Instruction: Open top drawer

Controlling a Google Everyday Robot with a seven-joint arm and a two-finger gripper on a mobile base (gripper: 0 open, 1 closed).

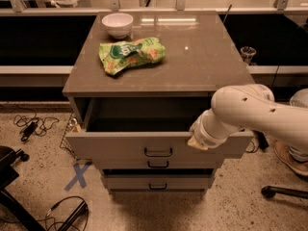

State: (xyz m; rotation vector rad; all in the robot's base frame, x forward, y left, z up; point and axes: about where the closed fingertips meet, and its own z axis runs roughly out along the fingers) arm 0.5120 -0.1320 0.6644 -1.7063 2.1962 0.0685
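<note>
The top drawer (120, 145) of the grey-beige cabinet stands pulled out toward me, its dark interior (139, 119) showing. Its small black bar handle (158, 152) sits at the middle of the front panel. Two shorter drawers lie below, each with a black handle (158, 186). My white arm comes in from the right, and my gripper (198, 141) rests at the upper right of the top drawer's front panel, right of the handle. The arm's wrist leaves the gripper's tip in view.
A white bowl (117, 24) and a green snack bag (131, 55) lie on the cabinet top (202, 52). Cables (29, 126) and a blue tape cross (77, 175) are on the floor at left. A chair base (284, 191) stands at right.
</note>
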